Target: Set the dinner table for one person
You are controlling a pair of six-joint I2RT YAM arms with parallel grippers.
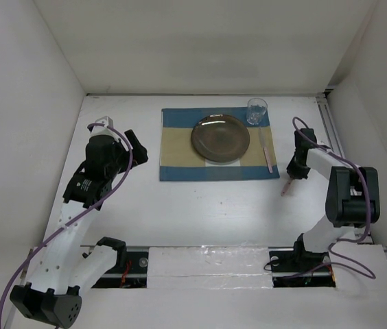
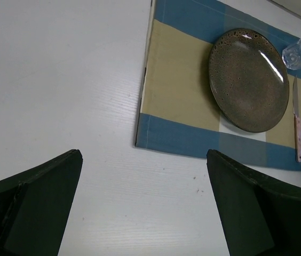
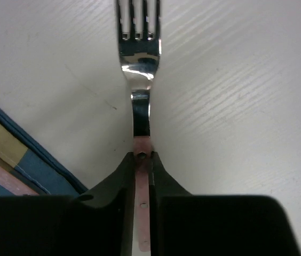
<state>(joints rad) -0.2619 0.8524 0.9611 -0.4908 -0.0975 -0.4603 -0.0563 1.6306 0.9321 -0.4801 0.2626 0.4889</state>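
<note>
Right wrist view showed the right pincer [image 3: 142, 160] clamped on the pink handle of the fork [image 3: 139, 69], the tines pointing straight away from it over the bare white counter [image 3: 246, 80]. Whether the tines touched the counter, we could not tell. A corner of the placemat [image 3: 28, 160] lay just to that pincer's left. From above, the knife [image 1: 267, 154] lay on the cloth a little further left, then the plate [image 1: 220, 138], with the glass [image 1: 256, 111] ahead and to the left. The left pincer [image 2: 144, 154] hung wide apart and held nothing. The placemat sat ahead of it and to its right, and the counter lay under everything.

We judged the fork's place to be the bare cloth on the plate's far side from the right pincer. The main risk was the carry.

- **Loose grip:** The hold was narrow on a thin, flat handle, so a quick swing could let the fork pivot or slip out.
- **Low pass:** Tines carried too low could catch the cloth's edge and drag it, shifting the knife and plate with it.
- **Path too far forward:** This could clip the glass and tip it.
- **Reaching across:** The move would also bring the right arm towards the left one, so the two could meet if the left one moved in.
- **High release:** The fork could bounce and land askew or against the plate.
</note>
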